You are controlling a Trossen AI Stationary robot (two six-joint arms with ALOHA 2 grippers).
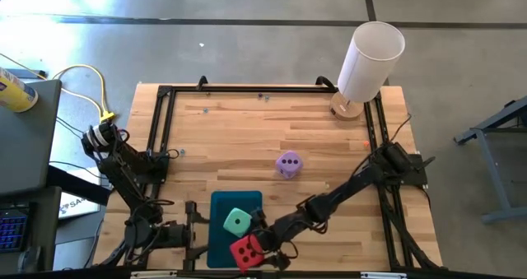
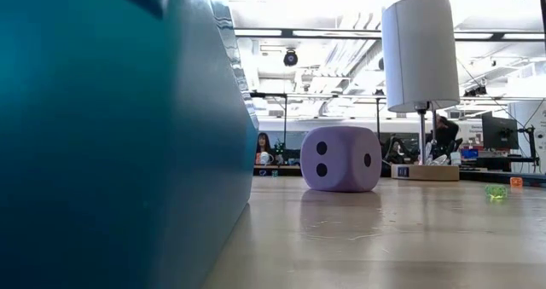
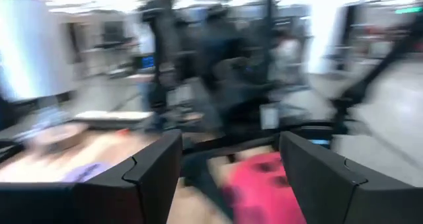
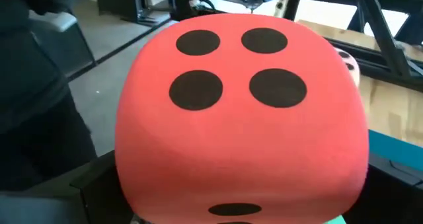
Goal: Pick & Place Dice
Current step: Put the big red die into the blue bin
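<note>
A deep teal tray lies at the table's near edge. The mint green die sits on it. The red die is at the tray's near end, four pips up, between the open fingers of my right gripper, which comes from the right. A pale pink die peeks out behind the red one. The lilac purple die rests on the wood mid-table. My left gripper is open just left of the tray, pointing level toward the red die. My right gripper has one finger on each side of the red die's lower half. Whether they touch its sides cannot be told, because the die fills the wrist view.
A tall white cylinder on a wooden base stands at the far right corner. Black frame rails run along the table's left, far and right sides. The tray's wall fills the left of the low view. Bare wood lies around the purple die.
</note>
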